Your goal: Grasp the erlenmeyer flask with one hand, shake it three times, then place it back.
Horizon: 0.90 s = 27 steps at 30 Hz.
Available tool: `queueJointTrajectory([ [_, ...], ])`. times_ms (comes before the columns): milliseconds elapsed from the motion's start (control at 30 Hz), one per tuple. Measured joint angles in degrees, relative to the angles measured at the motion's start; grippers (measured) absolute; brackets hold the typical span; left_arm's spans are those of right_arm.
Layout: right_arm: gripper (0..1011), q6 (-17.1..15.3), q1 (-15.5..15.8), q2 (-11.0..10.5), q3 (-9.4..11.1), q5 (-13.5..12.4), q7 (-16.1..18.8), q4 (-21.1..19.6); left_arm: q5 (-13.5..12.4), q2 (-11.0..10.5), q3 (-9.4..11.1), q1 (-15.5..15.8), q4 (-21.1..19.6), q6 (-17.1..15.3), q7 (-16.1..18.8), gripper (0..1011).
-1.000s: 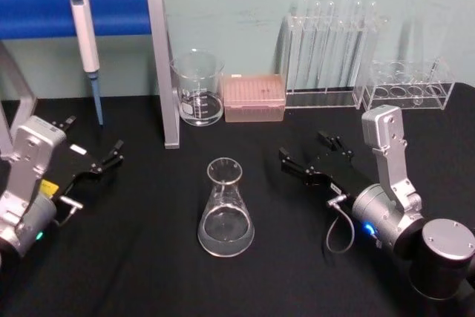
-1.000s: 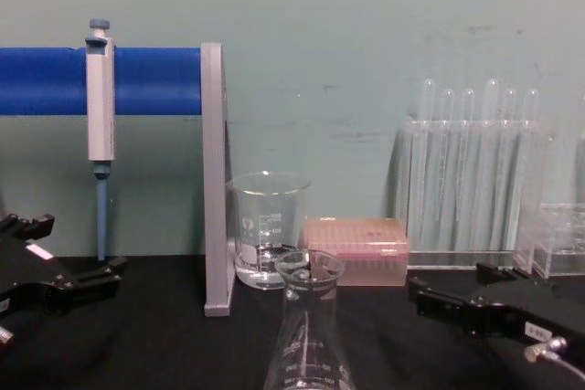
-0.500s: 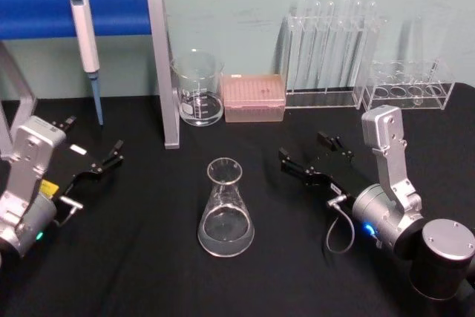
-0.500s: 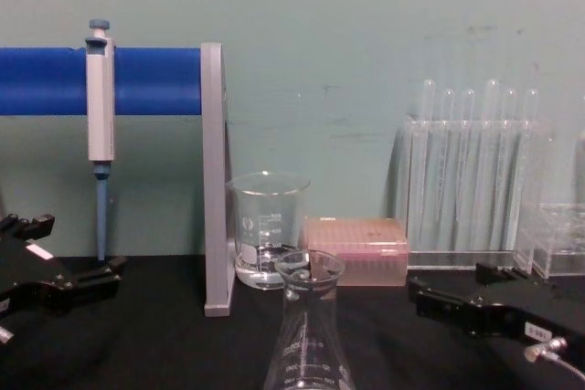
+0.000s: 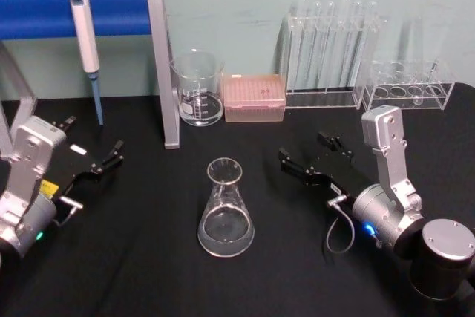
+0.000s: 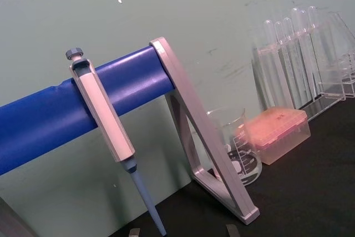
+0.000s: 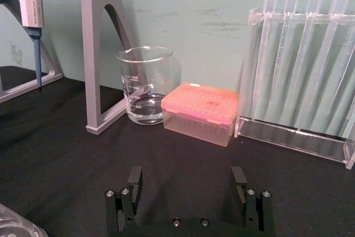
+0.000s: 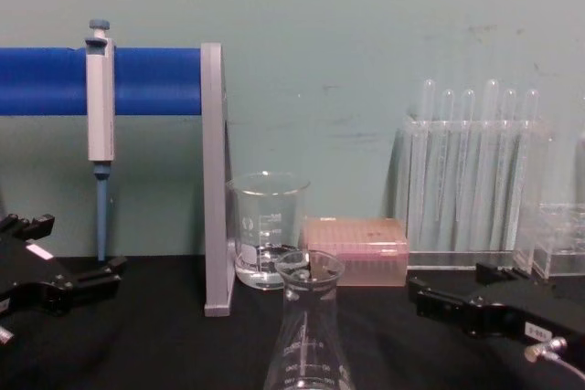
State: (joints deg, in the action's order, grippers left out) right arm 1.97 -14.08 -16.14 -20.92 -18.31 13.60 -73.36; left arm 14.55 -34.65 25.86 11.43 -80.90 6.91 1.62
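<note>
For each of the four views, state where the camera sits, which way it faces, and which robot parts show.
Head: high, looking down at the erlenmeyer flask; left gripper and right gripper flank it.
Chest: low, facing the wall across the flask; both grippers at the edges.
Left wrist: faces the pipette on its blue bar.
Right wrist: faces the beaker and pink box, own open jaws below.
All four share the beaker.

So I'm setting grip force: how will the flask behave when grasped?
The flask is clear glass, so probably fragile and slippery. Its wide base likely resists tipping. It holds little liquid, so is likely light. The right gripper is open beside it.
</note>
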Motion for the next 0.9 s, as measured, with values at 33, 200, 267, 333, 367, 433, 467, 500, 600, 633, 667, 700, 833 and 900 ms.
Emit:
queueJointTrajectory([
  [33,1000,0.0,0.0,0.0,0.0,0.0,0.0,0.0,0.0,0.0,0.0,0.0,0.0,0.0,0.0,1001],
  [200,1000,0.0,0.0,0.0,0.0,-0.01,0.0,0.0,0.0,0.0,0.0,0.0,0.0,0.0,0.0,1001],
  [267,1000,0.0,0.0,0.0,0.0,-0.01,0.0,0.0,0.0,0.0,0.0,0.0,0.0,0.0,0.0,1001],
  [333,1000,0.0,0.0,0.0,0.0,-0.02,0.0,0.0,0.0,0.0,0.0,0.0,0.0,0.0,0.0,1001],
  [367,1000,0.0,0.0,0.0,0.0,-0.02,0.0,0.0,0.0,0.0,0.0,0.0,0.0,0.0,0.0,1001],
  [433,1000,0.0,0.0,0.0,0.0,-0.03,0.0,0.0,0.0,0.0,0.0,0.0,0.0,0.0,0.0,1001],
  [467,1000,0.0,0.0,0.0,0.0,-0.02,0.0,0.0,0.0,0.0,0.0,0.0,0.0,0.0,0.0,1001],
  [500,1000,0.0,0.0,0.0,0.0,-0.03,0.0,0.0,0.0,0.0,0.0,0.0,0.0,0.0,0.0,1001],
  [600,1000,0.0,0.0,0.0,0.0,-0.03,0.0,0.0,0.0,0.0,0.0,0.0,0.0,0.0,0.0,1001],
  [633,1000,0.0,0.0,0.0,0.0,-0.03,0.0,0.0,0.0,0.0,0.0,0.0,0.0,0.0,0.0,1001],
  [667,1000,0.0,0.0,0.0,0.0,-0.03,0.0,0.0,0.0,0.0,0.0,0.0,0.0,0.0,0.0,1001],
  [700,1000,0.0,0.0,0.0,0.0,-0.03,0.0,0.0,0.0,0.0,0.0,0.0,0.0,0.0,0.0,1001],
  [833,1000,0.0,0.0,0.0,0.0,-0.03,0.0,0.0,0.0,0.0,0.0,0.0,0.0,0.0,0.0,1001],
  [900,1000,0.0,0.0,0.0,0.0,-0.03,0.0,0.0,0.0,0.0,0.0,0.0,0.0,0.0,0.0,1001],
])
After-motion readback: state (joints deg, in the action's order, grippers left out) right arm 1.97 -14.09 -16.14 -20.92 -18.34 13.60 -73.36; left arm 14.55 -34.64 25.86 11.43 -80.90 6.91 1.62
